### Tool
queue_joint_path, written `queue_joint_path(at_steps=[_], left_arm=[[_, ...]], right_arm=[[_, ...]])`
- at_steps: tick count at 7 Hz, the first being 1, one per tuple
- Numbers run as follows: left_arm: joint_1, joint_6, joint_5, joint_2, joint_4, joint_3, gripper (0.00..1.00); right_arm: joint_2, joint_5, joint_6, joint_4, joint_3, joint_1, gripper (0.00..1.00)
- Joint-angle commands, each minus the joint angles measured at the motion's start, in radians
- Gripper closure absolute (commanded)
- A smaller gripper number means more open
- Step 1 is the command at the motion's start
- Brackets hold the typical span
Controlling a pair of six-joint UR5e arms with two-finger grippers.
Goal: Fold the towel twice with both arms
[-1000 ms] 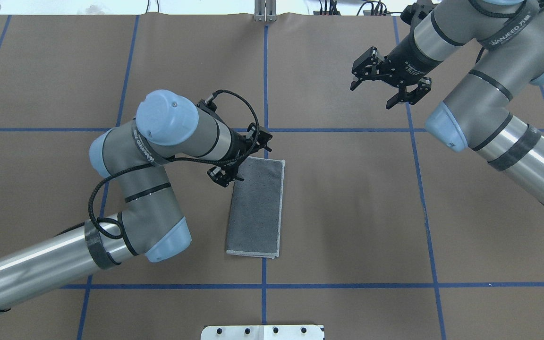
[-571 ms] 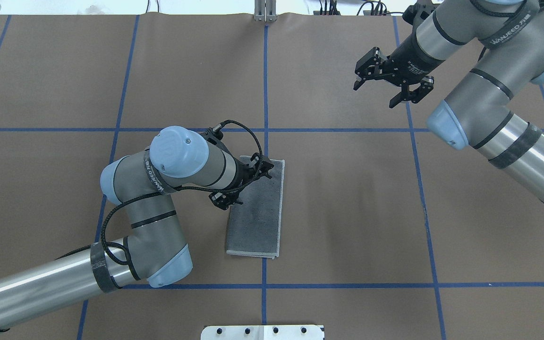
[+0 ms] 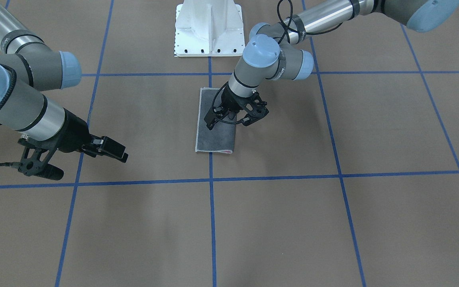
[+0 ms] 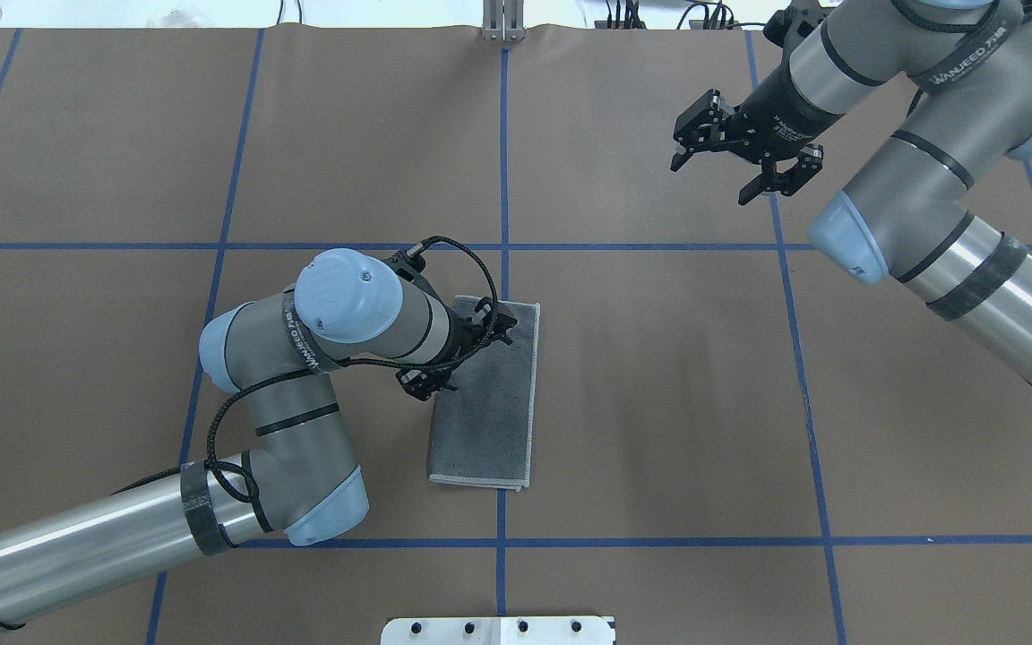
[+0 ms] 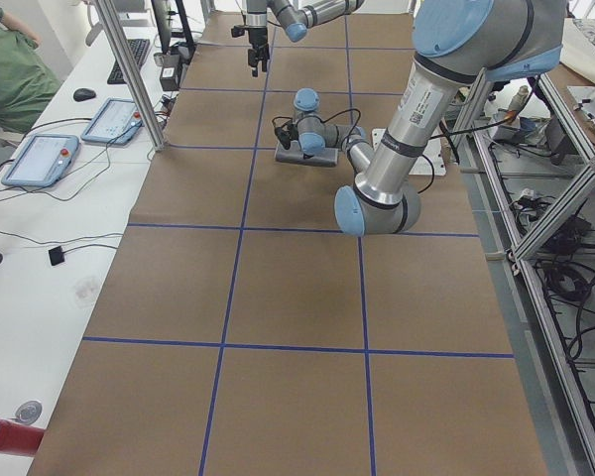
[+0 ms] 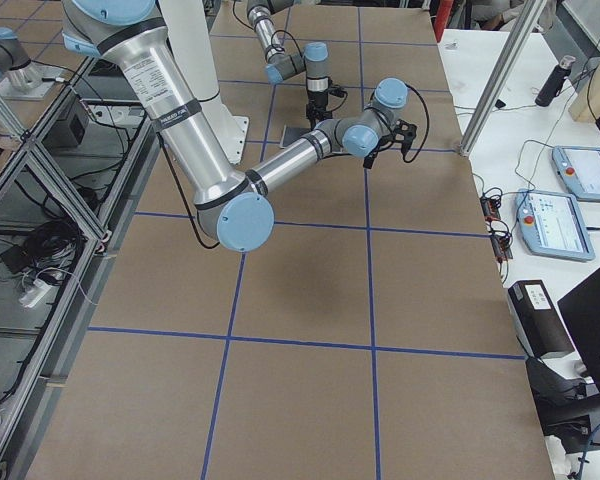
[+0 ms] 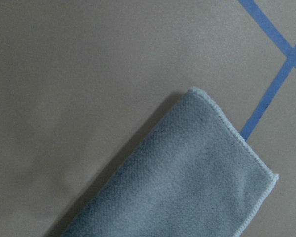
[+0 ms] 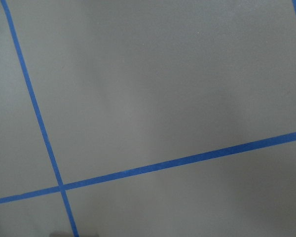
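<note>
The towel lies flat near the table's middle, folded into a long narrow rectangle, dark grey face up with a light stitched border. A pink sliver shows at its far end in the front-facing view. My left gripper is open and empty, low over the towel's far left part; it also shows in the front-facing view. The left wrist view shows two towel corners and no fingers. My right gripper is open and empty, far from the towel at the table's far right, over bare table.
The table has a brown cover with a grid of blue tape lines. The white pedestal stands at the robot's side of the table. Tablets and cables lie on the side bench beyond the far edge.
My left arm has swung toward the robot's side, bringing its open gripper from the towel's far left corner to over the towel's far part. The right gripper has barely moved.
</note>
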Motion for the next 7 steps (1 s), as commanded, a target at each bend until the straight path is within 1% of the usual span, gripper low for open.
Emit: queue_joint_path(at_steps=[1,4,7], left_arm=[[-0.001,0.039,0.002,0.000,0.000,0.010,0.00],[-0.012,0.073,0.001,0.000,-0.002,0.020,0.00],[-0.049,0.076,-0.010,0.001,0.001,0.015,0.00]], right_arm=[[0.000,0.000,0.002,0.000,0.000,0.001,0.00],[0.000,0.000,0.006,0.002,0.000,0.000,0.00],[0.002,0.002,0.009,0.002,0.002,0.000,0.00]])
